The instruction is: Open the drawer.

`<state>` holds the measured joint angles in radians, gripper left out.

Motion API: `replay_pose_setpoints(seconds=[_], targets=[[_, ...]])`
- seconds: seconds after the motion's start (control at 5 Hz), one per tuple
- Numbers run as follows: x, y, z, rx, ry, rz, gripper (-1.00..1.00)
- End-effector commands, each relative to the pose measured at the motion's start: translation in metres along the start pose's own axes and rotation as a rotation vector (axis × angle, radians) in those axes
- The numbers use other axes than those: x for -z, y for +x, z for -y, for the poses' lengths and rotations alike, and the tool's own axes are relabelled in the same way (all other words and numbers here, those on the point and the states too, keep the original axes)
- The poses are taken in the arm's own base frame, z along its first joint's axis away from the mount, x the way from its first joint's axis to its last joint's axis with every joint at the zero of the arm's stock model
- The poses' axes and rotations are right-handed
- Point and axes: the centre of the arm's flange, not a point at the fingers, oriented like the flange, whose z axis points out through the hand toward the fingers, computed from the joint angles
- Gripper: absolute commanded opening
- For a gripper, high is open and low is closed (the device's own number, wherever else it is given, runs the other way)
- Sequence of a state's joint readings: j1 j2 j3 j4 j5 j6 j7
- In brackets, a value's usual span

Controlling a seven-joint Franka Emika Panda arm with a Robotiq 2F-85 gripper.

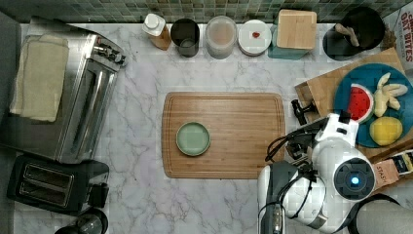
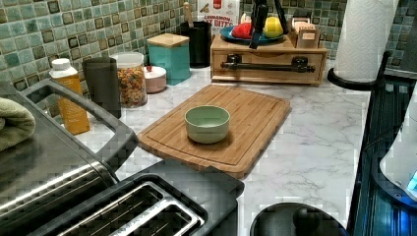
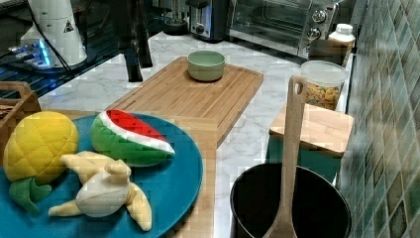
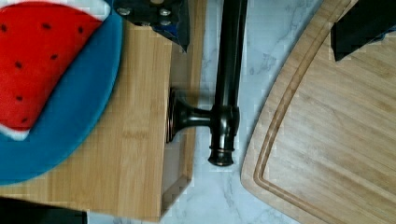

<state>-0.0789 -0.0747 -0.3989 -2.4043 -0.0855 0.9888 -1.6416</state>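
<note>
The hand [image 4: 252, 18] hangs spread, one finger either side of the handle [image 4: 227, 79]; sink, clench mid-bar, then draw the drawer [image 2: 268, 65] straight outward (toward the cutting board [image 1: 234, 134]).

A white marble counter [image 1: 146, 97] with grey veins runs beneath everything. Behind it stands a wall of small green-grey tiles [image 2: 74, 29], glossy and catching soft highlights. The light seems even and indoor, though its source cannot be made out. A dark strip [image 2: 383, 128] edges the left view's right side.
</note>
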Motion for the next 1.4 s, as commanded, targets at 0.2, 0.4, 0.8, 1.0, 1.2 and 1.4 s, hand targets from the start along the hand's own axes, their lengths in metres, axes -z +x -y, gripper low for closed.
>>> replay_pose_setpoints(seconds=[0.2, 0.4, 0.8, 1.0, 1.2, 1.4], targets=[[-0.056, -0.055, 0.007, -0.018, 0.076, 0.057, 1.00], [-0.070, -0.062, 0.014, -0.044, 0.082, 0.054, 1.00], [-0.090, -0.065, 0.029, -0.072, 0.109, 0.016, 1.00], [-0.097, -0.069, 0.019, -0.040, 0.043, -0.033, 1.00], [-0.095, -0.068, 0.009, -0.018, 0.074, -0.014, 1.00], [-0.085, -0.069, 0.013, -0.025, 0.044, -0.020, 1.00]])
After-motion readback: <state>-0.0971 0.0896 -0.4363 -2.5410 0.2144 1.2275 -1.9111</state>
